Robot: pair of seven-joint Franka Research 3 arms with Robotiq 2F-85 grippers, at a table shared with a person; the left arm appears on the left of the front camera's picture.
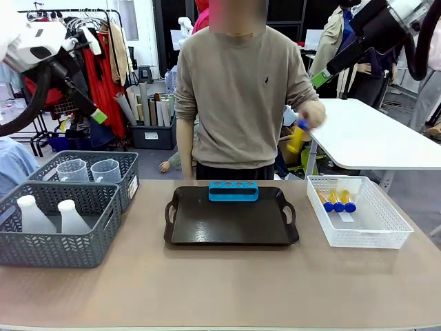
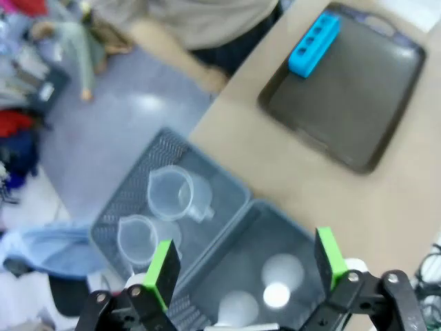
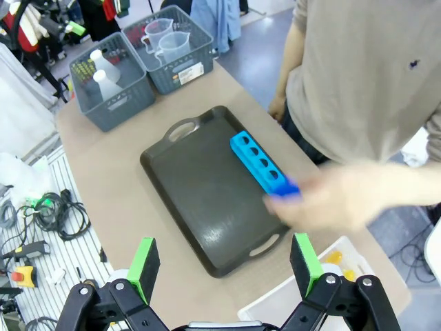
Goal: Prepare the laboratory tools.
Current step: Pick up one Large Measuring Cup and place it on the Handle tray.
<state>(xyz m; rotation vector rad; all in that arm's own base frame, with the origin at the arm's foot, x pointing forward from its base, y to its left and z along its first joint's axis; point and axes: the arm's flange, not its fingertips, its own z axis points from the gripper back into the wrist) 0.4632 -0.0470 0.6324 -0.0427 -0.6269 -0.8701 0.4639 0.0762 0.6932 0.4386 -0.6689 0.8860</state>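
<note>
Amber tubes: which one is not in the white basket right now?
The tube in the person's hand, held up in the air. The other three tubes lie side by side in the white basket.

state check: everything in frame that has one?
Left gripper: open.
Right gripper: open.
Blue rack: on tray, holes empty.
Three tubes: lying in white basket.
Fourth tube: held in person's hand, raised.
Beakers: upright, far grey basket.
Flasks: upright, near grey basket.
</note>
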